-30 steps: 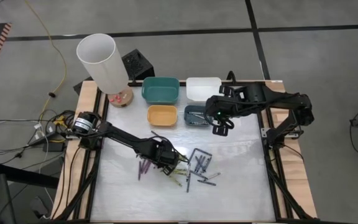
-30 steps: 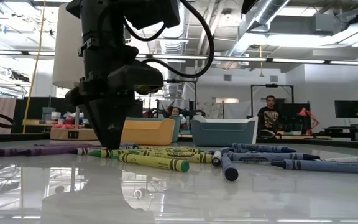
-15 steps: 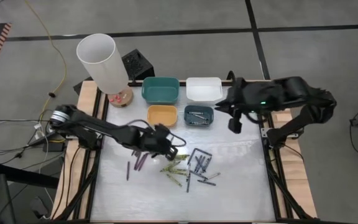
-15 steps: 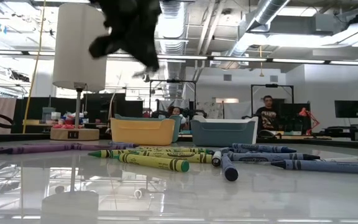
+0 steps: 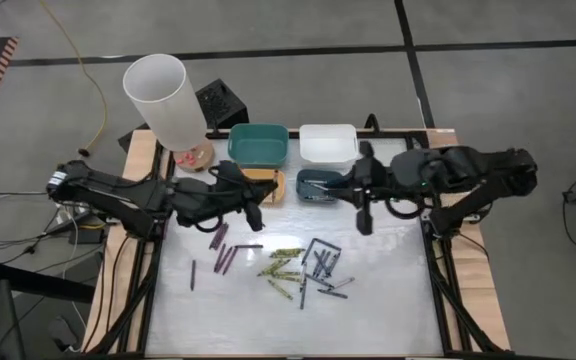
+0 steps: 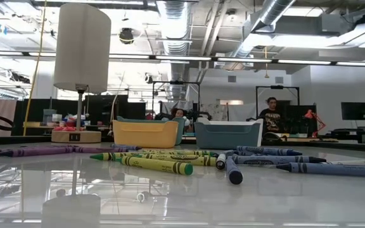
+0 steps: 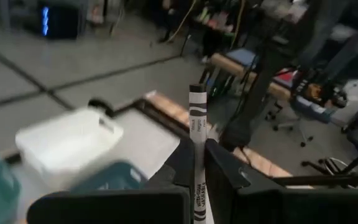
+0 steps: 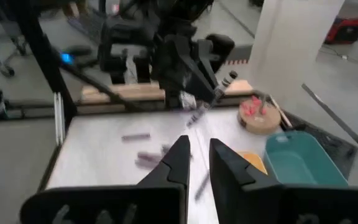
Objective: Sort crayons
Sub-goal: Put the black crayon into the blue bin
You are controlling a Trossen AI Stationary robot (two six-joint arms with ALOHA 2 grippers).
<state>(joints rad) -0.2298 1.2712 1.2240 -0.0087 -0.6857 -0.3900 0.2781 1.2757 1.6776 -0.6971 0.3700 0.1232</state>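
High view: left gripper (image 5: pixel 255 213) is hanging beside the yellow bin (image 5: pixel 261 185), right gripper (image 5: pixel 363 213) beside the blue-grey bin (image 5: pixel 319 185); crayons (image 5: pixel 303 270) are lying scattered mid-worktop (image 5: pixel 388 290), purple ones (image 5: pixel 222 250) apart toward the left. A teal bin (image 5: pixel 258 144), a white bin (image 5: pixel 327 143) and a lamp (image 5: pixel 166 100) are standing at the far edge.

Low view: neither arm is showing; yellow-green crayons (image 6: pixel 157 163) and blue crayons (image 6: pixel 284 161) are resting flat before the two bins, a person (image 6: pixel 272 118) sitting beyond.

Left wrist view: fingers (image 7: pixel 219 167) are clamping a white-wrapped crayon (image 7: pixel 197 149) upright, a detail unreadable from above.

Right wrist view: fingers (image 8: pixel 179 163) are standing slightly apart, holding nothing.
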